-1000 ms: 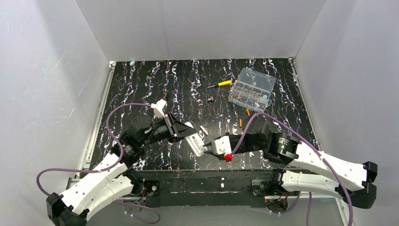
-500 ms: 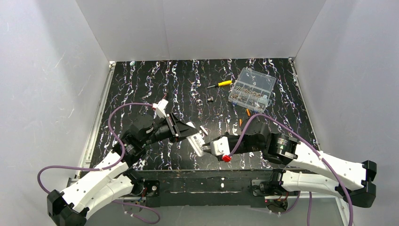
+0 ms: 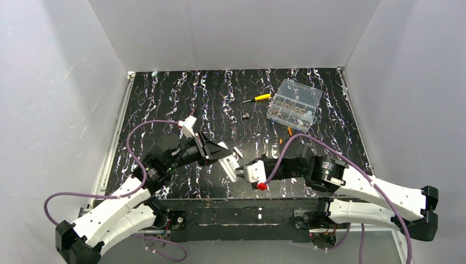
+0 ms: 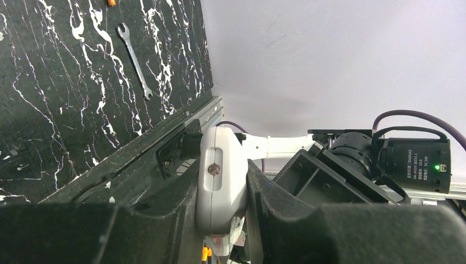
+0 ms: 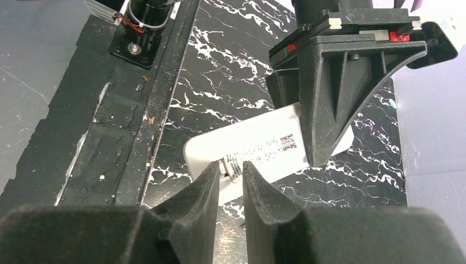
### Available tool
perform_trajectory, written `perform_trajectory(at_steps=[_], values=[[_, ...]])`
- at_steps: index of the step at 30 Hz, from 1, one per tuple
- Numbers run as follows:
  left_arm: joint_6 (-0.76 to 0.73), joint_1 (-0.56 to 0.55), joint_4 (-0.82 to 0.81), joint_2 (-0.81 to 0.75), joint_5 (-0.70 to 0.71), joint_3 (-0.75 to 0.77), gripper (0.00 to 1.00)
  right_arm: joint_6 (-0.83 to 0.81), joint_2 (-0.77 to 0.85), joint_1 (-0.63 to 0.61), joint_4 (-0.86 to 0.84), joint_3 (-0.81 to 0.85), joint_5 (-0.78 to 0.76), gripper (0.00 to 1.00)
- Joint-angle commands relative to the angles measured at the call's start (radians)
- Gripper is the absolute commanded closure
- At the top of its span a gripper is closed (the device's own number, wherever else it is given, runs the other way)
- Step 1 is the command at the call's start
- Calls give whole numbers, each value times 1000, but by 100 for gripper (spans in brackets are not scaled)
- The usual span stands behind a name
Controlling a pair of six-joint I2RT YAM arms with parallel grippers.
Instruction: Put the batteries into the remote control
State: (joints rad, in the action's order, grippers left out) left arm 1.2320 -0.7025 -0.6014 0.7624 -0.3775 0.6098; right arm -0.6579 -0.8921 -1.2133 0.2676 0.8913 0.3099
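My left gripper (image 3: pixel 224 159) is shut on the white remote control (image 3: pixel 231 166) and holds it just above the table near the front edge. In the left wrist view the remote control (image 4: pixel 220 187) sits squeezed edge-on between the black fingers (image 4: pixel 165 220). My right gripper (image 5: pixel 231 166) meets the remote control's (image 5: pixel 258 147) labelled back. Its narrow jaws pinch a small white printed tab (image 5: pixel 233 163) at the near end. Two orange batteries (image 3: pixel 289 131) (image 3: pixel 281 143) lie on the table behind my right arm. One battery (image 4: pixel 111 2) shows at the top of the left wrist view.
A clear compartment box (image 3: pixel 294 104) stands at the back right, a yellow-handled screwdriver (image 3: pixel 257 98) to its left. A small pale piece (image 3: pixel 237 150) lies just behind the remote. A slim wrench (image 4: pixel 134 55) lies on the mat. White walls enclose the table.
My right gripper has edged left onto the remote's near end and its jaws have narrowed slightly. The left gripper has shifted the remote a little towards the back.
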Motion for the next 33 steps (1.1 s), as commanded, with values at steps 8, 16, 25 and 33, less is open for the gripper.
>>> perform_trajectory(at_steps=[8, 16, 25, 33], values=[[38, -9, -126, 15, -23, -10, 100, -25, 15, -11, -82, -30, -81, 71], [40, -9, -130, 13, -21, -23, 100, -28, 42, -11, -145, -52, -119, 71], [41, -10, -136, 12, -21, -36, 100, -32, 62, -11, -174, -64, -153, 71], [41, -10, -138, 8, -18, -48, 100, -33, 71, -11, -185, -68, -171, 71]])
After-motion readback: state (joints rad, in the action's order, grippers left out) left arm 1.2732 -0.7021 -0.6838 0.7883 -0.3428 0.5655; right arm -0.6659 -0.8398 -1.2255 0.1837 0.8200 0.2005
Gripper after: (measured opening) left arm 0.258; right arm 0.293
